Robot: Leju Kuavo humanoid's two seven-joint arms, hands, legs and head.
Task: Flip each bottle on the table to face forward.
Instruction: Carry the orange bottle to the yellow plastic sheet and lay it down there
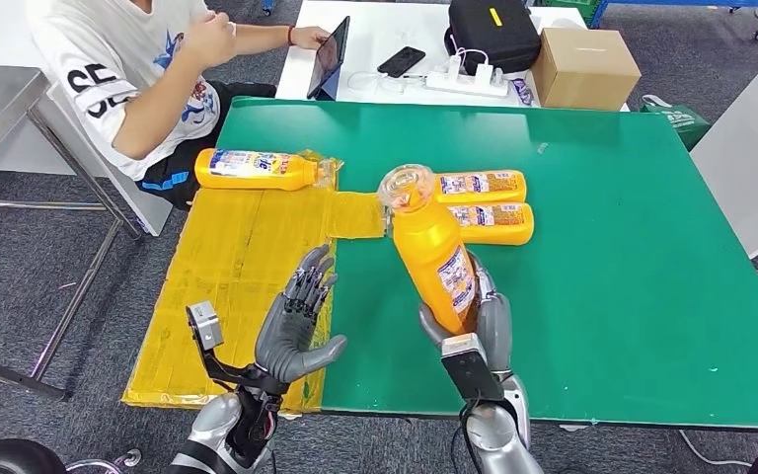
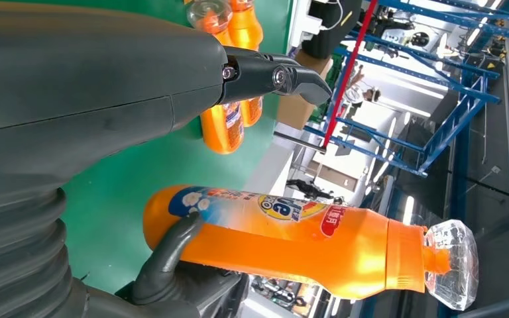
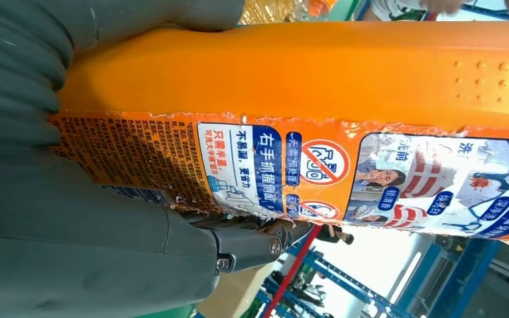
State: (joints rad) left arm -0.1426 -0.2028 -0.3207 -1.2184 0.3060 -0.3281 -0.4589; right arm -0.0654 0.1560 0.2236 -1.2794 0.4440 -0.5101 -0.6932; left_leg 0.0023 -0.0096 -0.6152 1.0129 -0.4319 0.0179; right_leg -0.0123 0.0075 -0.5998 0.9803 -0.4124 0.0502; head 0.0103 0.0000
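Orange plastic is filling your right hand (image 1: 476, 331): it is gripping the held bottle (image 1: 434, 247) around its lower body, lifted above the green table (image 1: 632, 276). You are seeing its long axis running nearly upright, leaning away from the robot and a little toward its left, with the clear cap (image 1: 405, 186) pointing up and away. In the right wrist view the printed back label (image 3: 318, 169) is facing the camera, with the fingers (image 3: 252, 242) lying along its edge. Your left hand (image 1: 296, 326) is hovering open beside it, fingers spread and holding nothing, over the yellow mat (image 1: 237, 267). Two bottles (image 1: 489, 207) are lying side by side on the table just behind the held one, long axes running left to right. Another bottle (image 1: 257, 169) is lying on the mat's far edge, its cap end pointing right, near a seated person (image 1: 138, 79).
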